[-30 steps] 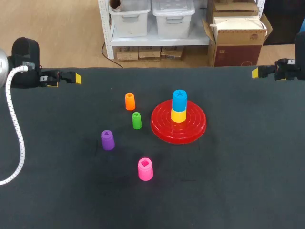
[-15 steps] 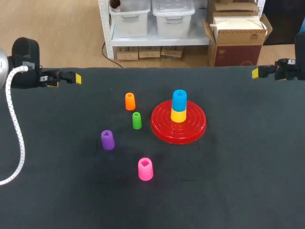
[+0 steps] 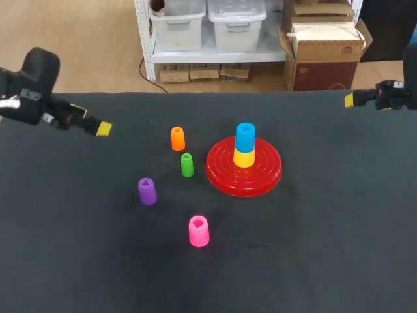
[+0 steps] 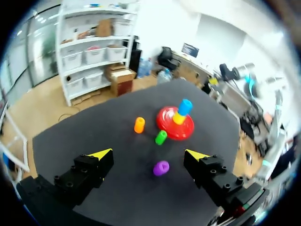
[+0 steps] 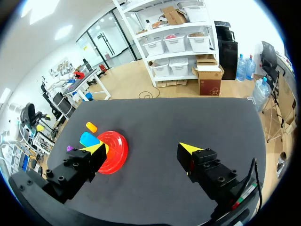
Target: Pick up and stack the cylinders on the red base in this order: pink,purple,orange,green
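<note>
The red base (image 3: 259,181) sits right of the table's middle, with a yellow cylinder (image 3: 244,158) and a blue one (image 3: 245,135) stacked on it. To its left stand the orange (image 3: 177,138), green (image 3: 187,164) and purple (image 3: 147,191) cylinders, and the pink one (image 3: 199,231) is nearest the front. My left gripper (image 3: 98,124) hovers at the far left, open and empty. In the left wrist view the gripper (image 4: 148,154) faces the purple (image 4: 161,167), green (image 4: 161,137) and orange (image 4: 139,125) cylinders. My right gripper (image 3: 352,99) stays open at the far right edge. In its own wrist view the gripper (image 5: 141,148) has the base (image 5: 115,150) ahead.
The black tabletop (image 3: 313,248) is bare to the right of and in front of the base. Both arms hang near the table's back corners, well away from the cylinders.
My left arm has swung and tilted, carrying its gripper a little forward and upward over the table. The right arm and all cylinders are as before.
</note>
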Available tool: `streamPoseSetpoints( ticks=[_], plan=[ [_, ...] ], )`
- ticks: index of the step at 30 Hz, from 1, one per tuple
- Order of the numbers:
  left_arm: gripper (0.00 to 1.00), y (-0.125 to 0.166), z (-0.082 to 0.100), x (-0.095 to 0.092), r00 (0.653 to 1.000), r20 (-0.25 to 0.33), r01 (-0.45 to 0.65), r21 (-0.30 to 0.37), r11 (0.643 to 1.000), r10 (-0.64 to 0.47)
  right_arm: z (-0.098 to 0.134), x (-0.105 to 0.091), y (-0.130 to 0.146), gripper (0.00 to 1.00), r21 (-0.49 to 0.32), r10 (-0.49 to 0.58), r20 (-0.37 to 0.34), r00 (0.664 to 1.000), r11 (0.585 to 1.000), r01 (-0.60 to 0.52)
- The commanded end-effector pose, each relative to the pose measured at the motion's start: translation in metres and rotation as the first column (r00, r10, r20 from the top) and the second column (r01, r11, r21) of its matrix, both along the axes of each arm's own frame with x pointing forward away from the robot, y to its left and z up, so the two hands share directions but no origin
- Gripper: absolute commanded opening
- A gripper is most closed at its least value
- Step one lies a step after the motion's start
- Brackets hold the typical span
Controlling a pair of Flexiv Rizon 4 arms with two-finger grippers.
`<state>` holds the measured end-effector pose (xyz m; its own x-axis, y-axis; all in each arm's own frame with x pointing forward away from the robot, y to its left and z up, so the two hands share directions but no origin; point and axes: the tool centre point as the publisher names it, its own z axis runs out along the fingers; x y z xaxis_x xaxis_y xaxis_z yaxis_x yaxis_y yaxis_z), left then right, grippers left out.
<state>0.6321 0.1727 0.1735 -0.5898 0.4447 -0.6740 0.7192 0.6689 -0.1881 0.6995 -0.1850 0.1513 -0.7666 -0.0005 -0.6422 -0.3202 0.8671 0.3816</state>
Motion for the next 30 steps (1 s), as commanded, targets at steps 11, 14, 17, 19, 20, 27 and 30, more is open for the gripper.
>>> streamPoseSetpoints(
  ticks=[11,14,17,19,20,27,30],
  plan=[
    [1.00,0.037,-0.014,0.016,0.713,-0.138,0.674,0.407,0.616,-0.688,0.000,0.000,0.000,1.00,0.000,0.000,0.000,1.000,1.000,0.000],
    [1.00,0.038,-0.014,0.016,0.712,-0.138,0.678,0.394,0.621,-0.689,0.000,0.000,0.000,1.00,0.000,0.000,0.000,1.000,1.000,0.000],
    [1.00,0.037,-0.013,0.015,0.704,-0.137,0.686,0.384,0.618,-0.697,0.000,0.000,0.000,1.00,0.000,0.000,0.000,1.000,1.000,0.000],
    [1.00,0.034,-0.011,0.013,0.706,-0.131,0.689,0.355,0.632,-0.696,0.000,0.000,0.000,1.00,0.000,0.000,0.000,1.000,1.000,0.000],
    [1.00,0.033,-0.010,0.011,0.710,-0.130,0.689,0.331,0.645,-0.692,0.000,0.000,0.000,1.00,0.000,0.000,0.000,1.000,1.000,0.000],
    [1.00,0.021,-0.003,0.002,0.765,-0.095,0.643,0.164,0.748,-0.637,0.000,0.000,0.000,1.00,0.000,0.000,0.000,1.000,1.000,0.000],
    [1.00,0.018,-0.001,0.001,0.802,-0.074,0.597,0.091,0.797,-0.592,0.000,0.000,0.000,1.00,0.000,0.000,0.000,1.000,1.000,0.000]
  ],
)
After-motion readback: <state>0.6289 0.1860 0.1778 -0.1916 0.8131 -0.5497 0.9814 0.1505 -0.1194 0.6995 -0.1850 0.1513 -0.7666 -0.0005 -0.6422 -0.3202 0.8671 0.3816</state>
